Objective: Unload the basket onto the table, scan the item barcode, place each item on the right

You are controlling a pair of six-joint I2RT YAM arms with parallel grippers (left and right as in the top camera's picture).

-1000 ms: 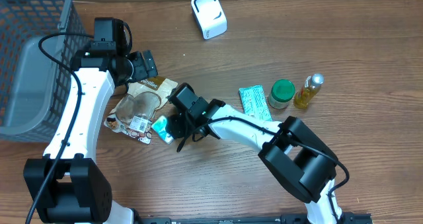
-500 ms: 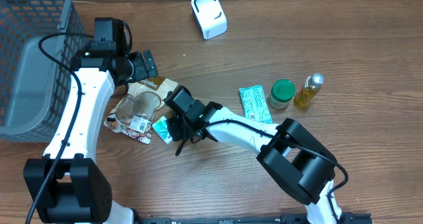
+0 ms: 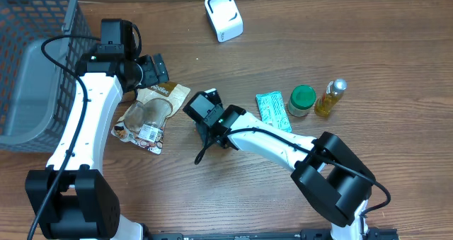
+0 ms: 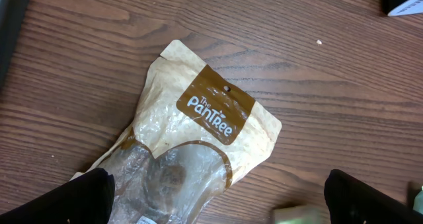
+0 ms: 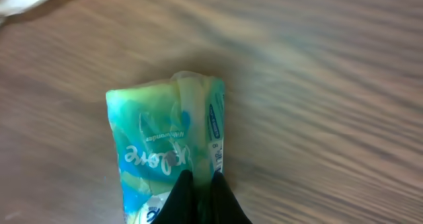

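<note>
**Right hand point(image 5: 201, 196) clenched on the crinkled teal-and-green plastic packet point(image 5: 165, 135)**
Its fingertips pinch the packet's near edge. The wrist view cuts off the lower end, the print is only partly readable, and from overhead the hand hides the packet completely. The left hand point(image 3: 152, 69) hangs released, spread wide, over a brown-and-clear plastic pouch point(image 4: 198, 138) that is partly out of frame.

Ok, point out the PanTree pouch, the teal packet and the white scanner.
PanTree pouch point(image 4: 215, 112), left wrist view, on its brown label.
teal packet point(image 5: 158, 138), right wrist view, on its printed front face.
white scanner point(image 3: 224, 17), overhead view, on its top face.
</note>
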